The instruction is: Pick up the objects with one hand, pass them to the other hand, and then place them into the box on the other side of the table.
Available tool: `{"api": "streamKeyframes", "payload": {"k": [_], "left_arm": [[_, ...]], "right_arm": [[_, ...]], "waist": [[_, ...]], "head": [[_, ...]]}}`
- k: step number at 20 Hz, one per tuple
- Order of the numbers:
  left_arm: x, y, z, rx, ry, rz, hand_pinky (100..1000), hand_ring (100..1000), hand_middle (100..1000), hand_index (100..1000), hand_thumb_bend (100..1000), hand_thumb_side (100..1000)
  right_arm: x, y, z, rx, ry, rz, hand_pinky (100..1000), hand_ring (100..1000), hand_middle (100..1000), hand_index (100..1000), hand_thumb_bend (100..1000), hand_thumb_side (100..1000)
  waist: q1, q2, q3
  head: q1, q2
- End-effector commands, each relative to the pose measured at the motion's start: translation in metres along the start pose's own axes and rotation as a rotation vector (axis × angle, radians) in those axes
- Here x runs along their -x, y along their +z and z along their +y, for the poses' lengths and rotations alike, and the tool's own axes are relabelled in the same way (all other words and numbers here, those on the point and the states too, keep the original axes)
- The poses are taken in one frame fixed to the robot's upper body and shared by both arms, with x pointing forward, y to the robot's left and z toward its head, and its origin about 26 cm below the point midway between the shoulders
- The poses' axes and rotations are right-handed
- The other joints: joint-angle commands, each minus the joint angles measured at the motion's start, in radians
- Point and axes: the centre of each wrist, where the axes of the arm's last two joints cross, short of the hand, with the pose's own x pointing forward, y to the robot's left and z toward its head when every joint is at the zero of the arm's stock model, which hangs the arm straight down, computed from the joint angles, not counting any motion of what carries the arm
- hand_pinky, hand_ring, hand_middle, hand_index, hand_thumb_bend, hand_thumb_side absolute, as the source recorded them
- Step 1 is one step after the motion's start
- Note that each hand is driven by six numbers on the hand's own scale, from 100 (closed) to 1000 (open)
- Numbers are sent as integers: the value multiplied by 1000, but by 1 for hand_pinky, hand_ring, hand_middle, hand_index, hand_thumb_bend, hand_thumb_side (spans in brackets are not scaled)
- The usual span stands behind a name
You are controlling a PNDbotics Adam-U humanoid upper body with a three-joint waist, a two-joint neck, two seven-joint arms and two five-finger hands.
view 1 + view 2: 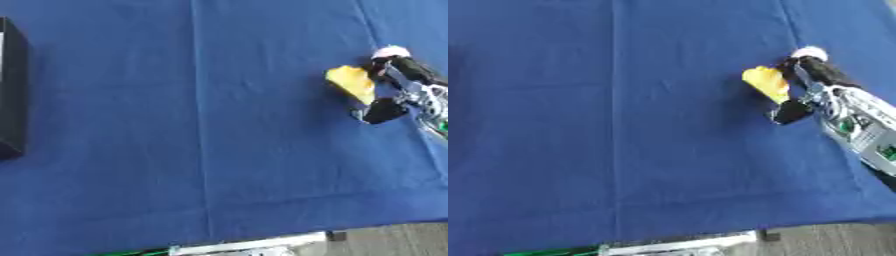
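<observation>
At right, hand (802, 87) open at yellow object (766, 83)

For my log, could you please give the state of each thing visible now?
Yellow object: on the blue cloth, right hand's fingers spread open at it.
Right hand: open at the yellow object.
Black box: at the table's left edge; inside hidden.
Blue cloth: spread out, creased.

A creased blue cloth (219, 125) is covering the worktop. Bare grey worktop (402, 240) is showing at the near right corner. A pale strip (254, 246) is lying along the near edge.
</observation>
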Motion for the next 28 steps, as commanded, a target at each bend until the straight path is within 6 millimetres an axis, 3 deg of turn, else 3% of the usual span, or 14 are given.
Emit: {"api": "streamKeyframes", "payload": {"k": [1, 2, 4, 10, 16, 28], "left_arm": [[-4, -1, 8, -18, -11, -14, 714, 703, 620, 736, 100, 669], [-4, -1, 8, -18, -11, -13, 714, 703, 620, 736, 100, 668], [-4, -1, 8, -19, -11, -12, 714, 703, 620, 736, 100, 668], [-2, -1, 6, -15, -11, -8, 714, 703, 620, 737, 100, 671], [-3, -2, 7, -15, -10, -10, 713, 702, 619, 737, 100, 669], [-4, -2, 10, -10, -12, -20, 713, 700, 617, 735, 100, 658]], "right_arm": [[-2, 1, -9, 53, 16, -3, 784, 736, 690, 773, 376, 100], [-2, 1, -9, 64, 10, -2, 770, 725, 667, 748, 297, 100], [-3, 1, -9, 93, -3, 3, 750, 709, 640, 723, 265, 100], [-4, 1, -8, 188, -41, 19, 672, 623, 516, 593, 256, 100], [-4, 1, -5, 233, -69, 14, 623, 581, 458, 522, 260, 100], [-4, 6, -11, 326, -186, -92, 533, 550, 427, 468, 177, 100]], "waist": [[3, -14, 2], [3, -14, 3], [3, -14, 3], [1, -16, 5], [0, -20, 10], [-3, -39, 8]], "head": [[-3, -13], [-3, -14], [-4, -14], [-5, -20], [-5, -20], [18, -17]]}}
